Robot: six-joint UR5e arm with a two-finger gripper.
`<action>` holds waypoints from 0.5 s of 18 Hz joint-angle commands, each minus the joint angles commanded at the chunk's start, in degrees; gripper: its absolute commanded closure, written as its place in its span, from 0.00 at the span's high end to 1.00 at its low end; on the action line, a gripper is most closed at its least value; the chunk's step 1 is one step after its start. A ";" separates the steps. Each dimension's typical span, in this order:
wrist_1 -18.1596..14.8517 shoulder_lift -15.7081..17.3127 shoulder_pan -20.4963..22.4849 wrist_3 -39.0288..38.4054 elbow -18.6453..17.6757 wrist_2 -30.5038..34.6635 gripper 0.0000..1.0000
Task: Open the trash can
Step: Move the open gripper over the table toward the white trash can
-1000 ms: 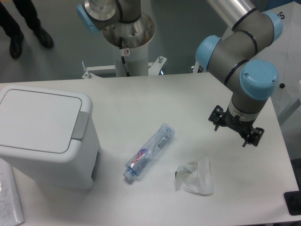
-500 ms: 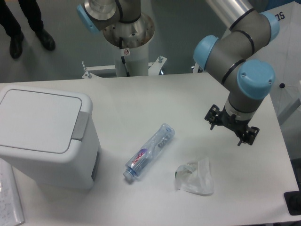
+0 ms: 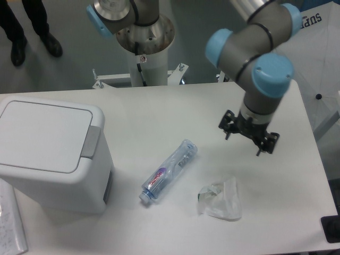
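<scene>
The trash can (image 3: 50, 154) is a large white boxy bin at the left of the table, with its flat lid (image 3: 40, 134) shut and a grey push tab (image 3: 91, 141) on its right side. My gripper (image 3: 248, 138) hangs under the grey and blue arm (image 3: 255, 58) over the right part of the table, far to the right of the can. Its two fingers point down, spread apart, and hold nothing.
A clear plastic bottle (image 3: 169, 170) lies on the table between the can and the gripper. A crumpled clear plastic piece (image 3: 220, 199) lies below the gripper near the front. A second arm's base (image 3: 143, 32) stands behind the table. Papers (image 3: 10, 228) lie at the front left.
The arm and gripper have moved left and slightly back, toward the middle of the table. The can, bottle and plastic have not moved.
</scene>
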 joint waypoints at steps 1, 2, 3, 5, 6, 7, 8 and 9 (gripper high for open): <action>-0.26 0.96 -0.17 -0.62 -0.62 -0.97 1.00; -0.44 2.28 -0.35 -1.14 -1.49 -1.93 1.00; -0.53 3.42 -0.96 -2.54 -2.11 -2.81 1.00; -0.70 4.40 -2.19 -7.71 -2.21 -5.53 1.00; -1.22 4.92 -2.89 -10.09 -1.86 -6.85 1.00; -1.75 5.45 -3.42 -12.29 -1.68 -8.00 1.00; -2.37 6.15 -3.78 -14.66 -1.50 -9.14 1.00; -2.55 6.59 -3.87 -17.56 -1.33 -10.72 1.00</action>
